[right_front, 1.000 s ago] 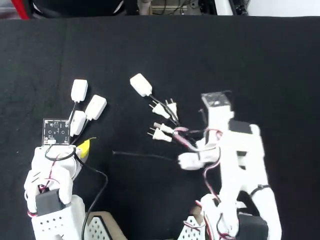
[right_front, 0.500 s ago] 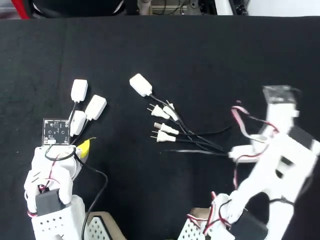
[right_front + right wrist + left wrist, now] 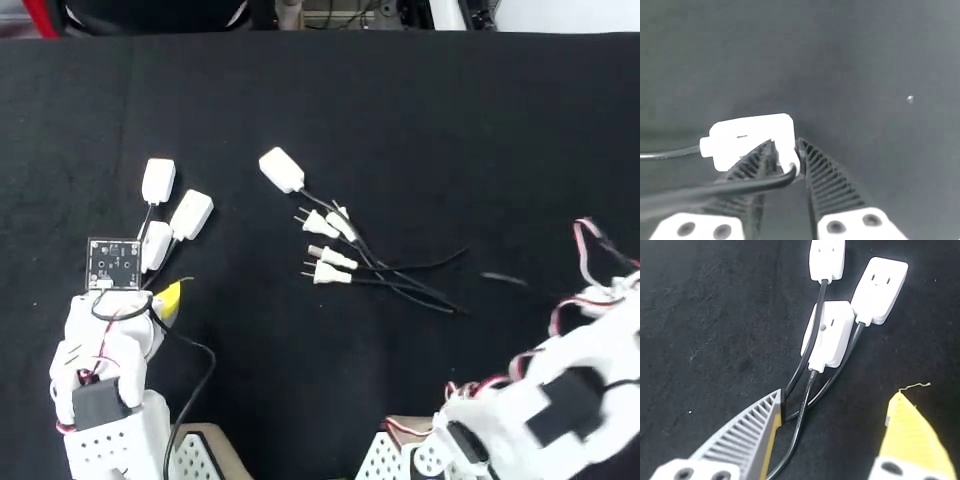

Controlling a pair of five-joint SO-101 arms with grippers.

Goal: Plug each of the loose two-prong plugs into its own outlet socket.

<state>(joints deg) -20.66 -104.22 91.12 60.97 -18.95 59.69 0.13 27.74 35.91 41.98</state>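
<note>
Several white two-prong plugs point(image 3: 327, 256) on black cords lie in the middle of the black table point(image 3: 450, 140). One white outlet socket point(image 3: 281, 170) lies just behind them. Three more sockets point(image 3: 166, 214) are clustered at the left, and they appear close up in the left wrist view as sockets point(image 3: 828, 334). My left gripper point(image 3: 837, 395) point(image 3: 150, 284) is open just short of that cluster, its grey finger point(image 3: 755, 426) against their cords. My right gripper point(image 3: 785, 150) is shut on a white socket-like block point(image 3: 747, 135) with a black cord. The right arm point(image 3: 570, 390) is at the right edge.
Black cords point(image 3: 410, 290) trail from the plugs toward the right arm. Loose red and white wires point(image 3: 590, 245) hang off the right arm. The table's far edge point(image 3: 320, 32) meets room clutter behind.
The right arm swung from the table's middle out to the right edge, carrying the white block and dragging its cord. The plug cords straightened slightly. The left arm stayed put.
</note>
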